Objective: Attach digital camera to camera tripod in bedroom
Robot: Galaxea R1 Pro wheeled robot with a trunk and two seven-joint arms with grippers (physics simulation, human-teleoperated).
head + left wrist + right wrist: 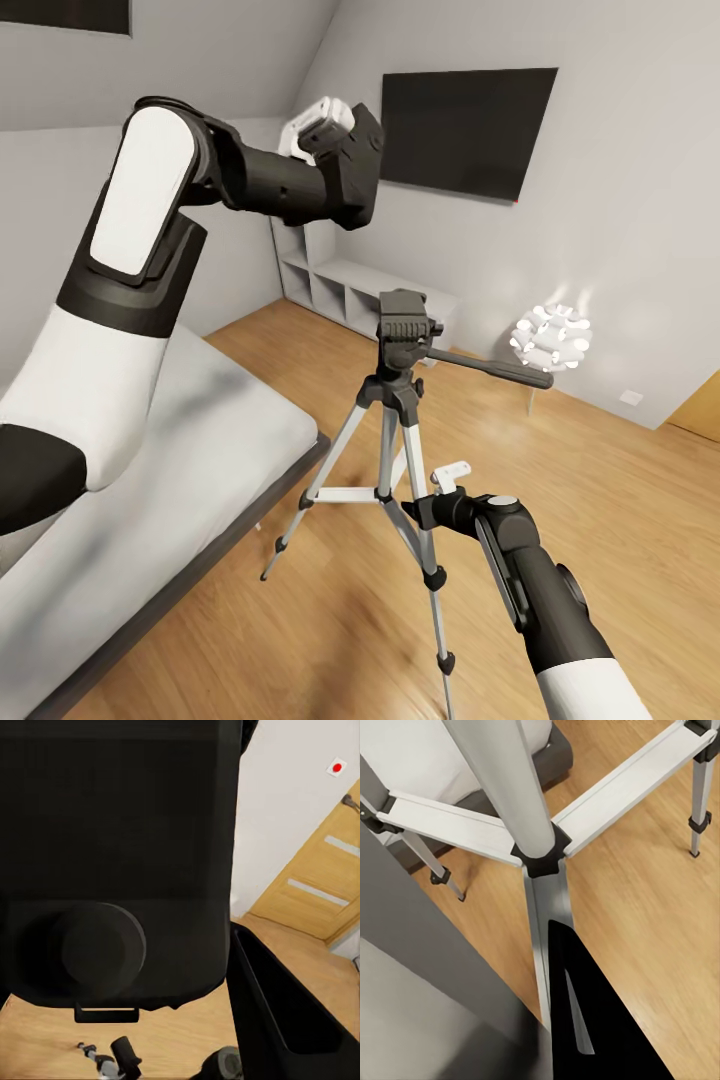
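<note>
- The bed (200, 440) occupied the left of the head view, its mattress beside the tripod's nearest foot.
- The left gripper (318, 130) was raised high, above and to the left of the tripod head. In the left wrist view, the digital camera (112, 870) sat clamped between the fingers, its lens barrel facing the wrist camera.
- The camera tripod (395, 440) stood upright on the wood floor, legs spread, its black head (403, 328) bare and its pan handle (490, 368) projecting to the right.
- The right gripper (440, 497) was positioned against a tripod leg, just below the centre brace. Whether its fingers (585, 1012) were closed on the leg or apart could not be determined; the right wrist view showed the centre column and brace struts close ahead.
- Risk, judged: the camera remained well apart from the head. A descent off the mounting plate's axis could strike the pan handle or tip the tripod.
- Risk, judged: if the right gripper was not steadying the leg, downward seating force could shift the tripod toward the bed.
</note>
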